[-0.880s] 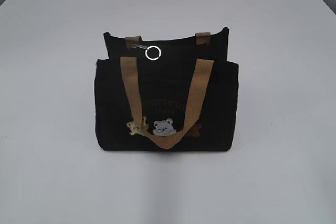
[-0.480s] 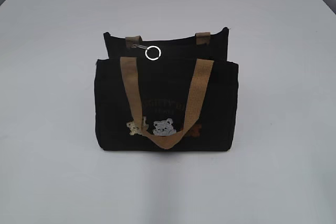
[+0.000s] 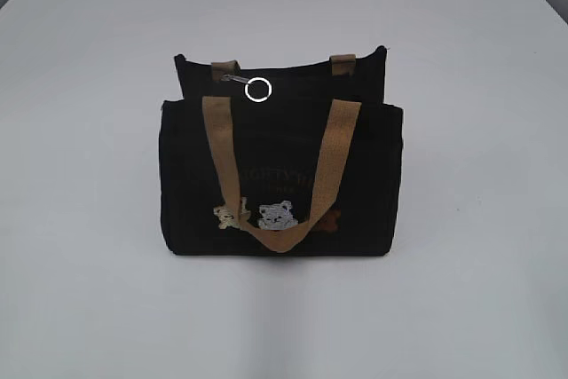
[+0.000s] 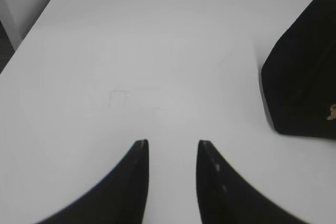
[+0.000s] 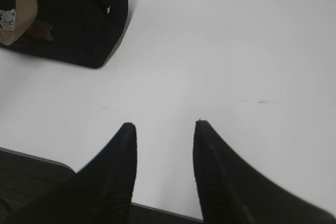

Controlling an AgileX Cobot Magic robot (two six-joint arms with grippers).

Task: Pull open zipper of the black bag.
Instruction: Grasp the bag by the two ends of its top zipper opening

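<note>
Exterior view: standing untouched on the tabletop [image 3: 89,308], black bag [image 3: 280,179]; zipper [image 3: 257,89] pull not yet gripped, no gripper showing.

Left wrist: left gripper [image 4: 172,150] hovering parted, empty, bag off right.

Right wrist: right gripper [image 5: 165,132] hovering parted, empty, bag far left.

Faint tan lettering [image 3: 277,176] runs across the front of the black bag [image 3: 280,166], just above the bear patches [image 3: 277,215]; too dim to read, perhaps "...ITTY...".

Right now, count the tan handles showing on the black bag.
2. The front handle droops over the black bag's front face; the rear handle shows only as two short stubs at the back top edge.
</note>
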